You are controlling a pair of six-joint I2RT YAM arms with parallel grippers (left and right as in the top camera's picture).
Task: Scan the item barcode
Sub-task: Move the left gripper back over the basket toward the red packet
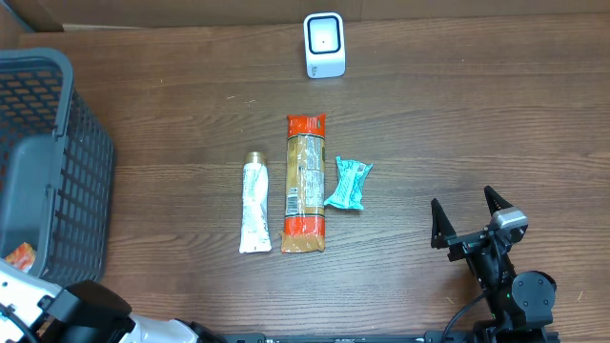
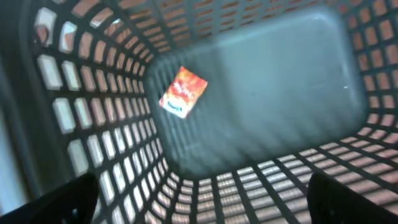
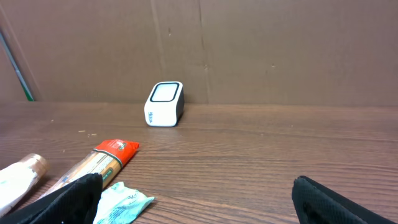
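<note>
L gripper released over basket; only blurred fingertips show. Below it, on the basket floor, lies an orange packet, print unreadable. R gripper released, holding nothing. Well ahead of it is the scanner; ahead-left on the bench are the tube, long pack and teal sachet, barcodes too small to tell.

Overhead looks down on table; left wrist into basket; right wrist toward scanner.

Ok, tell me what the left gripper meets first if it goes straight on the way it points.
Likely the bare floor of the basket, beside the orange packet; the left gripper, open, points down into it. The view is blurred, so depth is unclear.
</note>
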